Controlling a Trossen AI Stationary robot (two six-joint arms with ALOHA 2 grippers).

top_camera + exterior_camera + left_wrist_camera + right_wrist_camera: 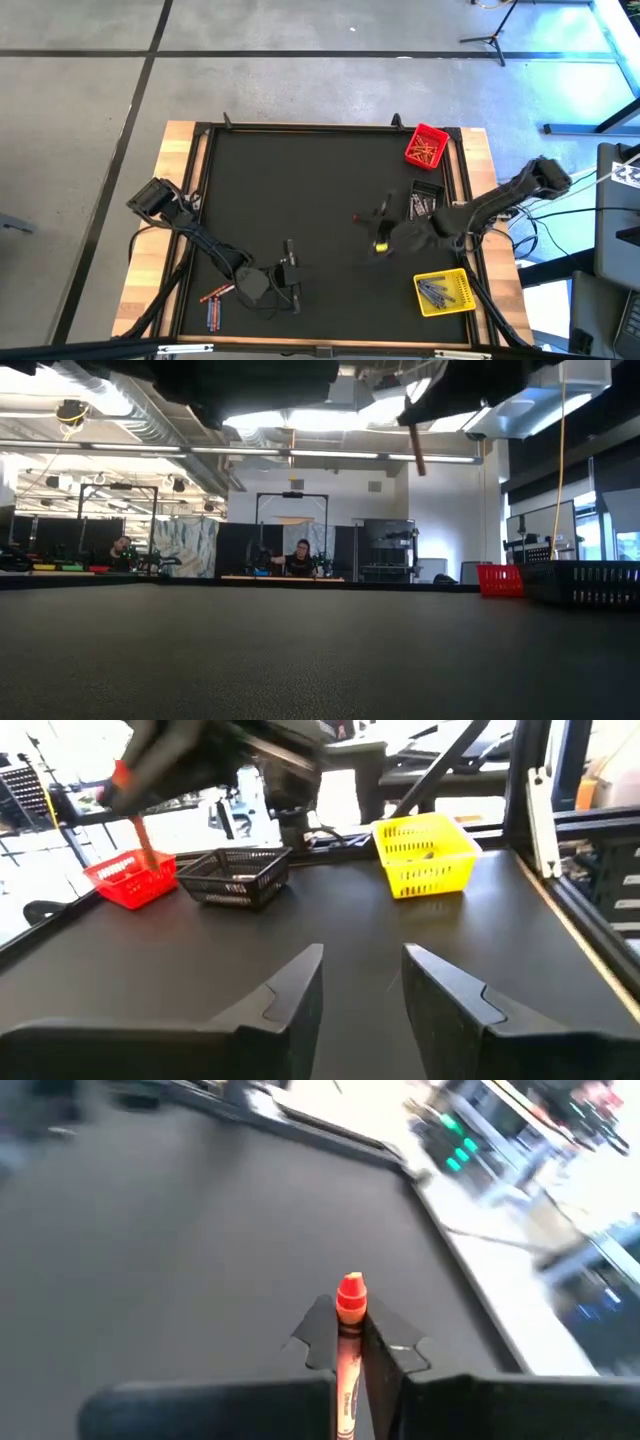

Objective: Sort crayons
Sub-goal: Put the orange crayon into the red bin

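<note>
Black mat, wood-edged table. Right gripper (347, 1342) clamps a red crayon (350, 1295) mid-table; left gripper (362, 982) stands parted, empty. Red bin (426, 146), black bin (426, 203) and yellow bin (444, 292) are filled; loose crayons (214, 303) remain unsorted.

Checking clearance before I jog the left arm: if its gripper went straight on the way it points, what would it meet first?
Bare black mat, then probably the yellow square plastic bin. The open left gripper points slightly to one side of it, so depth and aim are uncertain.
</note>
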